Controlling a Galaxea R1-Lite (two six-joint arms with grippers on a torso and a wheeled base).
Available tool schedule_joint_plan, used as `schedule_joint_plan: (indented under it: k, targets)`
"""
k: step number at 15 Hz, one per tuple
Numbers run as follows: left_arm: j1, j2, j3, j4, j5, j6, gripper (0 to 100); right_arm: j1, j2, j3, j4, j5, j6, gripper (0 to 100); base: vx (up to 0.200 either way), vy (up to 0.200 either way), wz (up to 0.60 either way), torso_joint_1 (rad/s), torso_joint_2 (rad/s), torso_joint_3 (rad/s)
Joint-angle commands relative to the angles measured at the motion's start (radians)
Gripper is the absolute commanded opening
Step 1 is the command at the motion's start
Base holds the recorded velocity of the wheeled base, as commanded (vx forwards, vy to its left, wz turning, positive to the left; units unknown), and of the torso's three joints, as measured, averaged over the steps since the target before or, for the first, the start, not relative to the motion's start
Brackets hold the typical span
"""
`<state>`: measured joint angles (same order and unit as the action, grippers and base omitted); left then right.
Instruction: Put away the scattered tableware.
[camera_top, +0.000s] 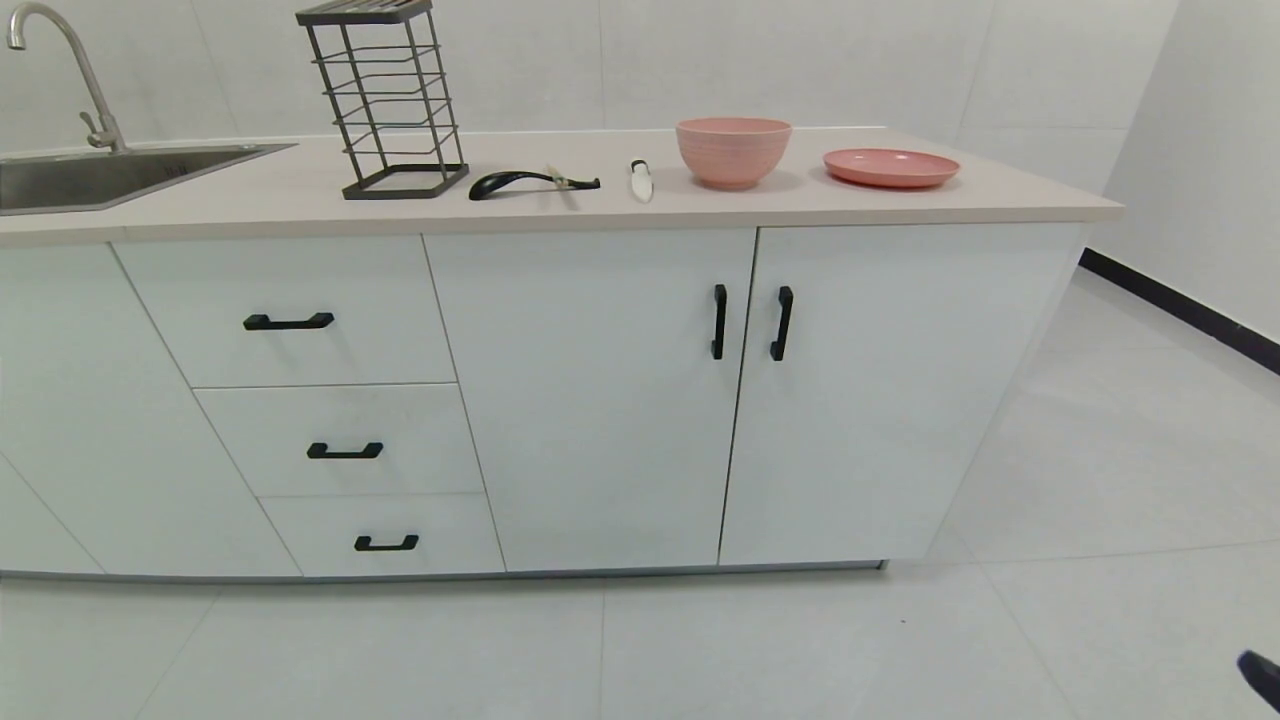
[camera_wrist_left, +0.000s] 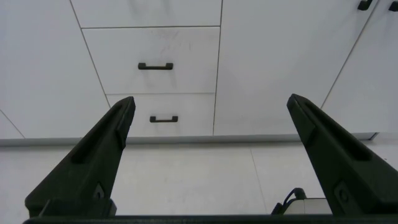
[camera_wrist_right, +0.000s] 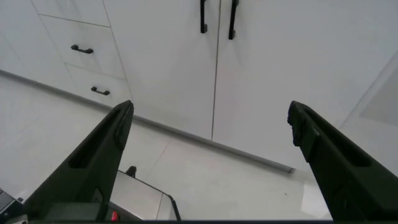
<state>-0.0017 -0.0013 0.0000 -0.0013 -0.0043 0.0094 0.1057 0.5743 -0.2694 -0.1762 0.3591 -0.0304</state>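
Pink bowl (camera_top: 733, 150) and pink plate (camera_top: 891, 167) sit right of centre on the countertop (camera_top: 300, 195). Black spoon (camera_top: 520, 183) lies beside the rack (camera_top: 385, 100), long axis along the counter edge. Left gripper (camera_wrist_left: 211, 102) and right gripper (camera_wrist_right: 209, 109) are both wide open, empty, low by the cabinet fronts (camera_wrist_left: 261, 62), below everything. Right arm looks nearer the plate.

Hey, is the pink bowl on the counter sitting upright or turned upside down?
Upright. The pink bowl stands on its narrow base on the counter, with its wide rim facing up.
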Motion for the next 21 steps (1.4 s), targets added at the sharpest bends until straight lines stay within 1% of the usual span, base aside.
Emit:
schedule_joint_plan:
  k: [1, 2, 3, 5, 7, 9, 11, 12, 13, 14, 15, 16, 17, 18, 20, 21]
  targets:
    - [0.0, 0.001, 0.0, 0.0, 0.0, 0.0, 100, 0.048, 0.237, -0.008, -0.103, 0.006, -0.002, 100, 0.0, 0.0, 0.0, 0.0, 0.0, 0.0]
    - [0.0, 0.001, 0.0, 0.0, 0.0, 0.0, 100, 0.077, 0.363, -0.019, -0.224, 0.006, -0.002, 100, 0.0, 0.0, 0.0, 0.0, 0.0, 0.0]
    - [0.0, 0.001, 0.0, 0.0, 0.0, 0.0, 100, 0.089, 0.44, -0.048, -0.319, 0.007, 0.0, 100, 0.0, 0.0, 0.0, 0.0, 0.0, 0.0]
    - [0.0, 0.001, 0.0, 0.0, 0.0, 0.0, 100, 0.115, 0.57, -0.079, -0.47, 0.017, -0.002, 100, 0.0, 0.0, 0.0, 0.0, 0.0, 0.0]
    - [0.0, 0.001, 0.0, 0.0, 0.0, 0.0, 100, 0.155, 0.763, -0.102, -0.628, 0.046, -0.005, 100, 0.0, 0.0, 0.0, 0.0, 0.0, 0.0]
    - [0.0, 0.001, 0.0, -0.002, 0.0, 0.001, 100, 0.15, 0.857, -0.168, -0.7, 0.046, -0.031, 100, 0.0, 0.0, 0.0, 0.0, 0.0, 0.0]
    - [0.0, 0.001, 0.0, -0.002, -0.002, -0.002, 100, 0.158, 0.947, -0.248, -0.71, 0.049, -0.032, 100, 0.0, 0.0, 0.0, 0.0, 0.0, 0.0]
    - [0.0, 0.001, 0.0, -0.002, -0.002, -0.003, 100, 0.16, 0.963, -0.257, -0.71, 0.049, -0.034, 100, 0.0, 0.0, 0.0, 0.0, 0.0, 0.0]
    - [0.0, 0.001, 0.0, -0.003, -0.005, -0.005, 100, 0.177, 1.046, -0.315, -0.72, 0.05, -0.042, 100, 0.0, 0.0, 0.0, 0.0, 0.0, 0.0]
    - [0.0, 0.001, 0.0, -0.002, -0.022, -0.003, 100, 0.192, 1.109, -0.347, -0.744, 0.063, -0.051, 100, 0.0, 0.0, 0.0, 0.0, 0.0, 0.0]
    - [-0.001, 0.001, 0.0, -0.002, -0.034, -0.003, 100, 0.195, 1.162, -0.36, -0.779, 0.092, -0.06, 100, 0.0, 0.0, 0.0, 0.0, 0.0, 0.0]
    - [-0.001, 0.001, 0.0, -0.003, -0.037, 0.0, 100, 0.204, 1.191, -0.361, -0.803, 0.096, -0.063, 100, 0.0, 0.0, 0.0, 0.0, 0.0, 0.0]
    - [-0.001, 0.001, 0.0, -0.003, -0.039, -0.002, 100, 0.215, 1.25, -0.361, -0.853, 0.098, -0.063, 100, 0.0, 0.0, 0.0, 0.0, 0.0, 0.0]
    - [-0.001, 0.001, 0.0, -0.002, -0.039, -0.002, 100, 0.215, 1.265, -0.364, -0.867, 0.096, -0.062, 100, 0.0, 0.0, 0.0, 0.0, 0.0, 0.0]
    - [-0.001, 0.001, 0.0, -0.002, -0.039, 0.0, 100, 0.196, 1.355, -0.419, -0.934, 0.1, -0.062, 100, 0.0, 0.0, 0.0, 0.0, 0.0, 0.0]
    - [-0.001, 0.001, 0.0, -0.002, -0.04, 0.001, 100, 0.19, 1.372, -0.429, -0.944, 0.101, -0.062, 100, 0.0, 0.0, 0.0, 0.0, 0.0, 0.0]
